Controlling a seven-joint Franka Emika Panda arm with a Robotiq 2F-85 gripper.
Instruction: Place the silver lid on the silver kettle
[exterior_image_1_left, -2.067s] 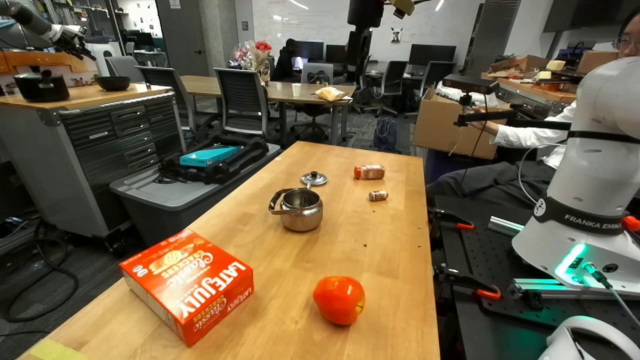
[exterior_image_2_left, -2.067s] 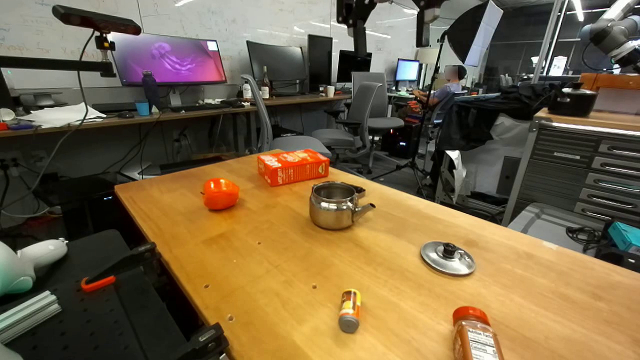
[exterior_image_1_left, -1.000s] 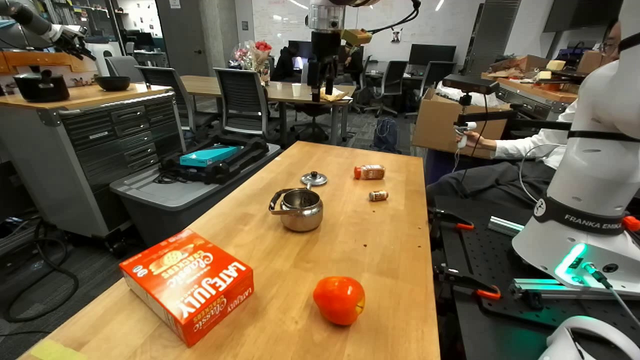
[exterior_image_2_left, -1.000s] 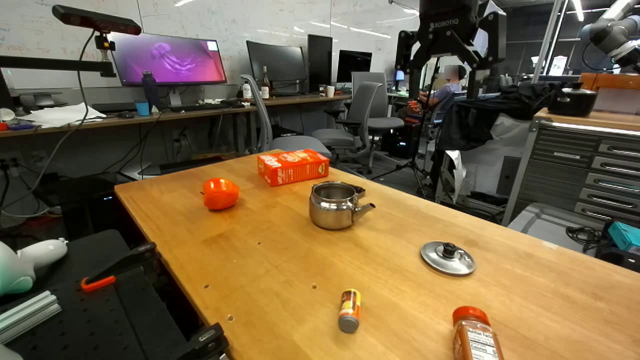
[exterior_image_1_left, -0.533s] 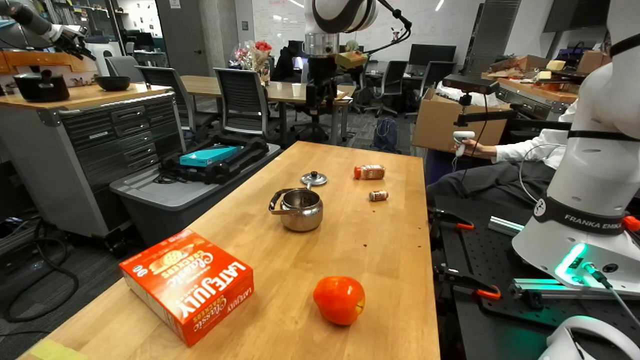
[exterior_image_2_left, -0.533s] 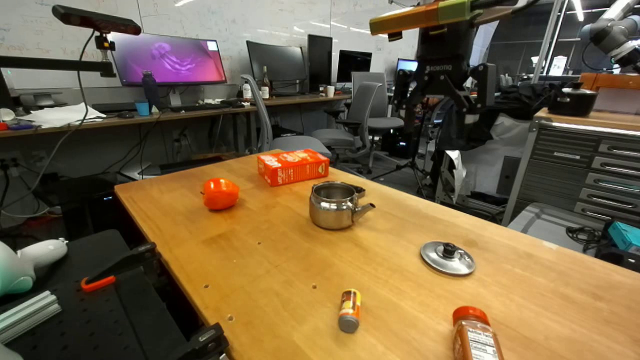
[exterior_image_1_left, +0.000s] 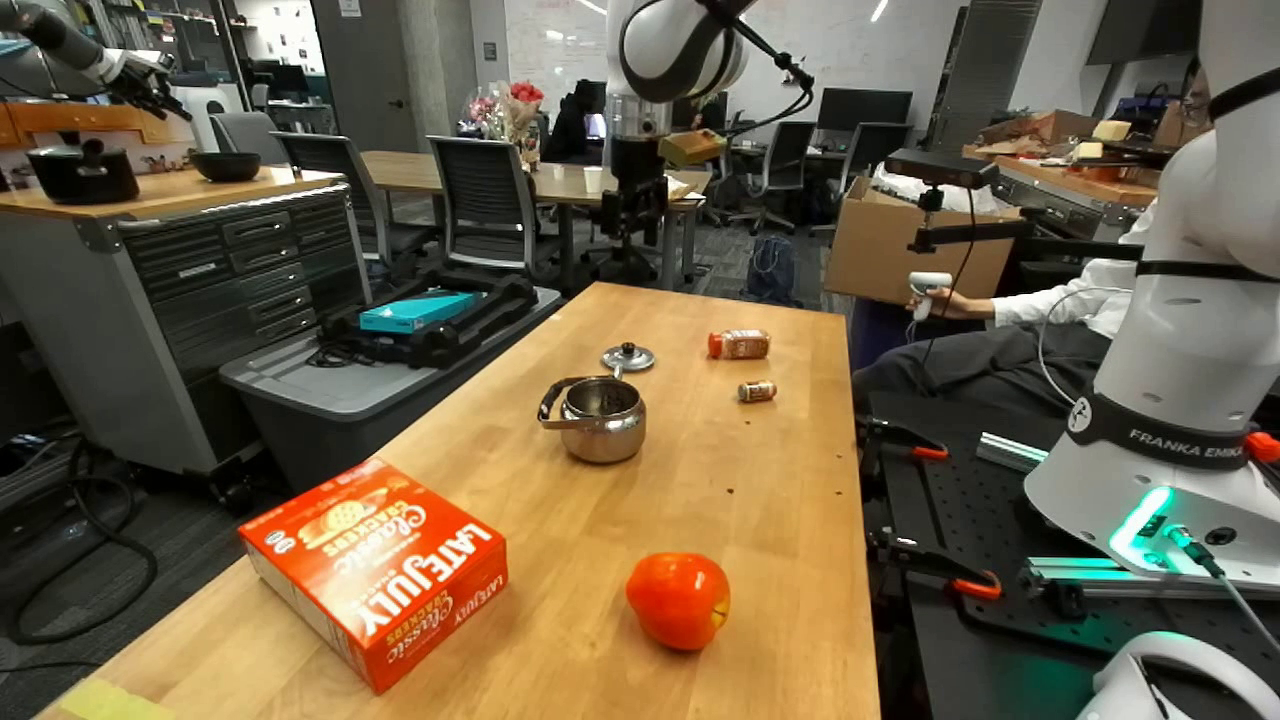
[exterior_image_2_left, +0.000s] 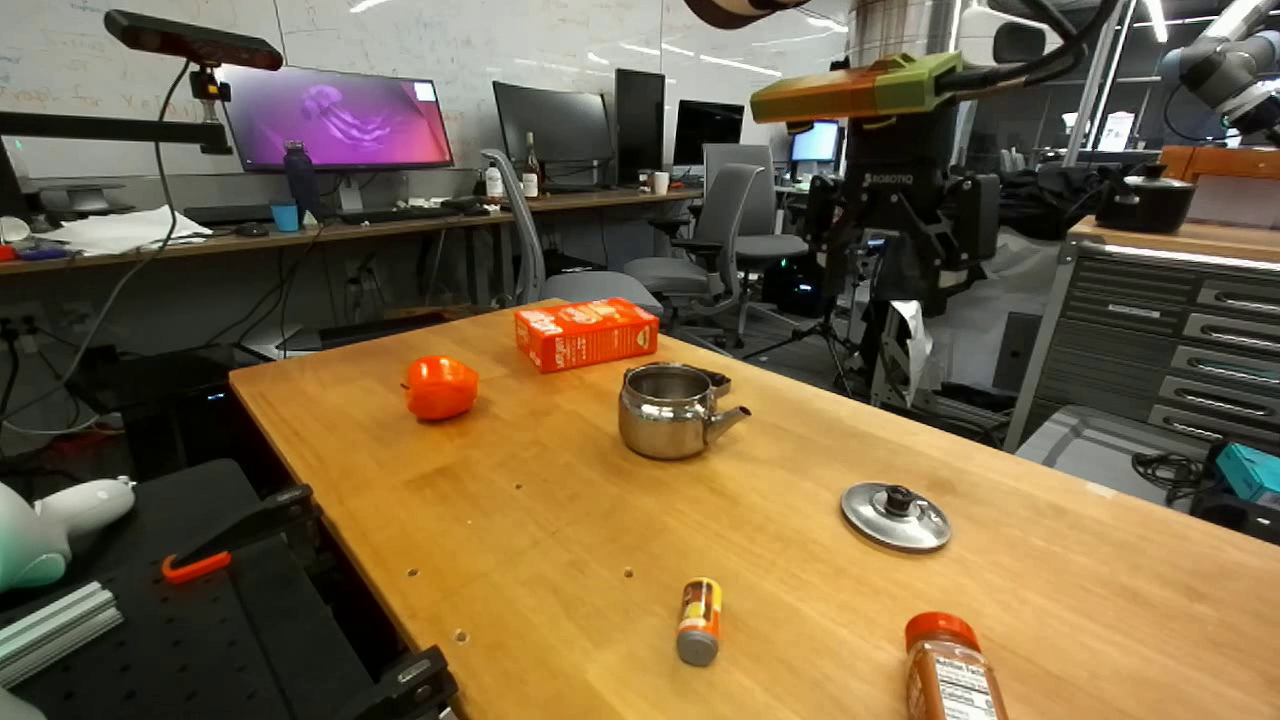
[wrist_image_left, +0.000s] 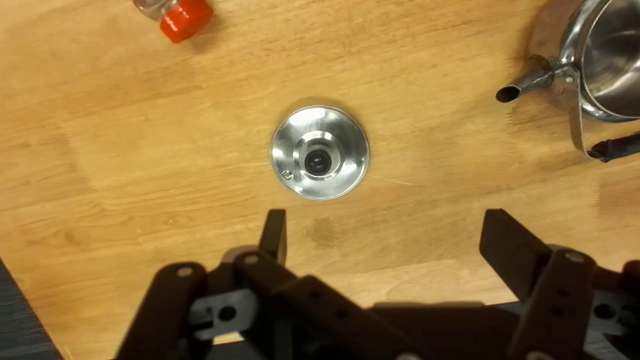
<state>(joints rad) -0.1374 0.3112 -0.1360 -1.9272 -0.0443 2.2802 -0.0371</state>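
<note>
The gripper (wrist_image_left: 384, 231) is coming down, jaws spread wide around nothing, so the pick is probably nearing; off-centre below it, the silver lid (wrist_image_left: 320, 152) is lying untouched; farther away, the silver kettle (exterior_image_2_left: 668, 420) is standing uncovered.

cracker box (exterior_image_1_left: 375, 575): flat on table (exterior_image_1_left: 790, 600) | orange bell pepper: near box | red-capped jar (exterior_image_1_left: 742, 345): on side | small cylinder (exterior_image_2_left: 699, 620): near jar

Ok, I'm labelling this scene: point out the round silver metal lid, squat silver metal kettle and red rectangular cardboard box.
Round silver metal lid (wrist_image_left: 318, 157): wrist view, on its black knob.
Squat silver metal kettle (exterior_image_2_left: 664, 423): in an exterior view, on its side.
Red rectangular cardboard box (exterior_image_1_left: 374, 556): in an exterior view, on its top face.
</note>
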